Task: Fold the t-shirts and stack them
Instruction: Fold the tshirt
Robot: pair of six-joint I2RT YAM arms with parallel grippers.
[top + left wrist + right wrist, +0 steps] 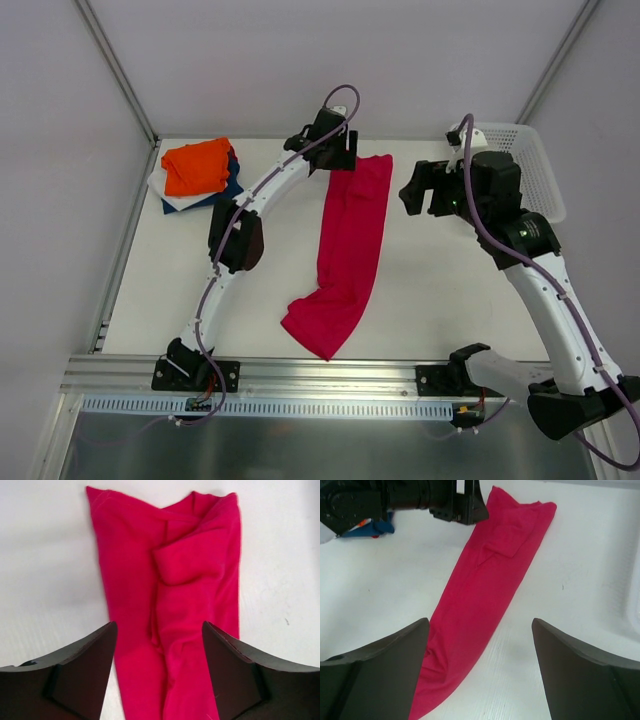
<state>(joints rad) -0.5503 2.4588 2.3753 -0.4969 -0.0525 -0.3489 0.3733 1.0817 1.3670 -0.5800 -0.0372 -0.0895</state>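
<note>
Scanning from the left: a stack of folded tees sits at the far-left corner of the tabletop (450, 290), with the orange tee (197, 167) on top and the edges of a navy tee (233, 186) and a white tee (163, 190) showing beneath; which of those two lies lower I cannot tell. Next, the left end effector (159, 630) hangs at the far end of the crimson tee (350, 235), fingers apart and straddling the cloth, nothing pinched; whether the tips touch the fabric is not clear. The crimson tee lies mid-tabletop as a long narrow strip running far to near, already doubled lengthwise, with a tucked flap, probably a sleeve, on top near the far end and a rumpled near end kinked to the left. Right of it, the right end effector (480, 625) hovers well clear of the cloth, fingers spread wide, empty. A white mesh basket (535, 165) stands at the far-right corner. Handling judgement: thin jersey, light and limp, no stiffness of its own; it will sag and drape from any single hold, and the stacked layers are likely to slide apart unless pinched together. Best hold looks to be the two corners of one short end, each end effector biting through every layer just inside the edge, low to the tabletop, so that end can be carried over the other without the fold opening. The rumpled near end probably wants flattening first.
</note>
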